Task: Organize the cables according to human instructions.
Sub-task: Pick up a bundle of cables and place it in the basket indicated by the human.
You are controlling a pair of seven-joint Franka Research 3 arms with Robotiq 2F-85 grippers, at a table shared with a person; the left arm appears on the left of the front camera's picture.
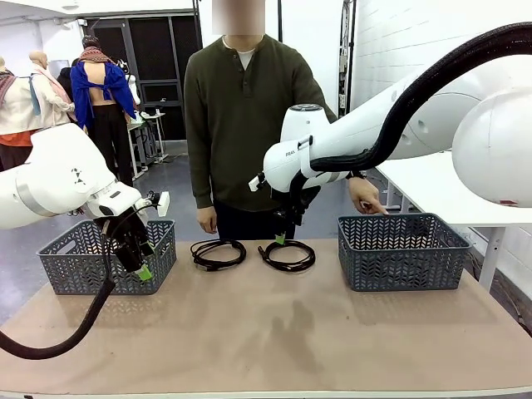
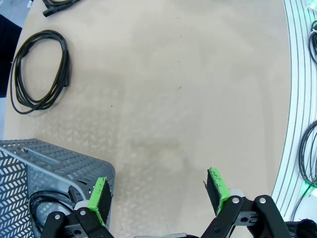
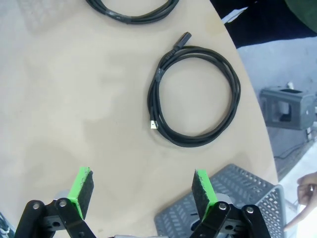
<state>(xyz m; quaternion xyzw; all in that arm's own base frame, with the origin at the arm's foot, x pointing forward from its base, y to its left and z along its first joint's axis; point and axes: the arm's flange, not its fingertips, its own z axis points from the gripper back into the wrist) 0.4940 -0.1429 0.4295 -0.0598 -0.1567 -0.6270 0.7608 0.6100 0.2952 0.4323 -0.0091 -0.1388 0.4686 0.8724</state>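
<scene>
My left gripper (image 2: pixel 158 191) and right gripper (image 3: pixel 142 191) gape wide, empty; the left wrist camera catches a cable (image 2: pixel 37 201) inside the grey basket (image 2: pixel 59 158), hidden from the front

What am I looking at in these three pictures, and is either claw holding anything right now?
The front picture looks across a tan table from between two white robot arms, toward a person standing at the far side. The other two pictures come from a camera on each arm's wrist, looking along its two green-padded fingers. The left gripper hangs by the left basket. The right gripper hovers over the table's far middle. Both are open and hold nothing. Two coiled black cables lie on the table between the baskets: the left coil and the right coil. The left wrist picture shows another cord inside the left basket. The person's hand points at the right basket.
</scene>
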